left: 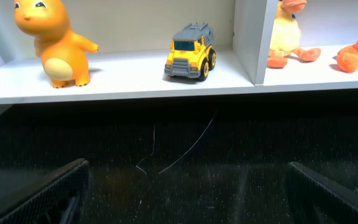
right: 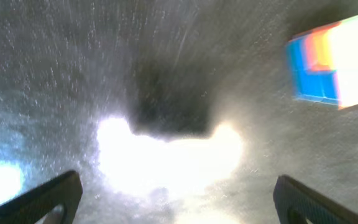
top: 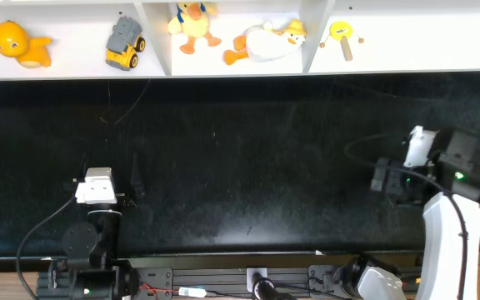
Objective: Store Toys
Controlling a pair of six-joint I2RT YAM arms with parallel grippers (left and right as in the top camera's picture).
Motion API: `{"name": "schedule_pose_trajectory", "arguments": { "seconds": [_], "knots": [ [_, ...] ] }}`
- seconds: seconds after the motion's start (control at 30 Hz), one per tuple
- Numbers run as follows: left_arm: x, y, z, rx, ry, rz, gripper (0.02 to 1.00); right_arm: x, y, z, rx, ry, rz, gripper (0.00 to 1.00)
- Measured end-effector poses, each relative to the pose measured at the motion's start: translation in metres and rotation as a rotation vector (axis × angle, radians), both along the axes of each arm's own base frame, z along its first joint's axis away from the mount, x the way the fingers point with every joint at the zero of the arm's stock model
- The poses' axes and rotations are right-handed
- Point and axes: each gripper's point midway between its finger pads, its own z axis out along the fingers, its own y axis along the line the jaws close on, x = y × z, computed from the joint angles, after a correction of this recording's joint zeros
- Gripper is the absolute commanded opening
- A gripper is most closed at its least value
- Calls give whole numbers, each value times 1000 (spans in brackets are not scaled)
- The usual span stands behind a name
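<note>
Right wrist view: the right claw (right: pixel 176 180) hangs over the black table (right: pixel 48 68), looking straight down. Its fingers are spread wide and grip nothing. A multicoloured cube (right: pixel 328 62) lies on the table ahead of the fingertips, out past one finger rather than inside the gap. Bright glare washes the table under the claw, and the dark patch within it is probably the claw's own shadow. The step in hand looks like picking up this cube. To do it well, the claw should slide sideways until the cube sits centred in the gap, turn square to two flat faces, then lower and close.

Left wrist view: the left claw (left: pixel 186 165) sits well above the table, fingers spread wide, holding nothing. It faces the white shelf (left: pixel 135 93). A yellow truck (left: pixel 191 53) stands straight ahead of it, with an orange figure (left: pixel 51 40) off to one side in the same bay. Beyond a divider on the other side sits a yellow duck plush (left: pixel 288 37).

Top view: both claws are well apart from the shelf and from each other. A white duck plush (top: pixel 265 42) shares the duck's bay. A rattle (top: pixel 340 35) lies alone in the bay nearest the right claw. The dividers and stored toys are the main obstacles to placing the cube.
</note>
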Motion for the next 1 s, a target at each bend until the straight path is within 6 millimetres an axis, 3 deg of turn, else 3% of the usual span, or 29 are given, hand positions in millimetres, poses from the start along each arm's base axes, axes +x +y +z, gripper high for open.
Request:
{"name": "schedule_pose_trajectory", "arguments": {
  "seconds": [0.17, 0.43, 0.6, 0.7, 1.0],
  "knots": [
    [0, 0, 0, 0, 0, 0, 998, 2, -39, 25, -88, -51, 48, 996],
    [0, 0, 0, 0, 0, 0, 998, -12, -103, 12, -132, -69, 58, 998],
    [0, 0, 0, 0, 0, 0, 998, -10, -143, 7, -173, -132, 25, 996],
    [0, 0, 0, 0, 0, 0, 1000, -7, -150, 0, -156, -149, 28, 996],
    [0, 0, 0, 0, 0, 0, 998, 11, -144, -33, -91, -136, 139, 996]
  ]
}}
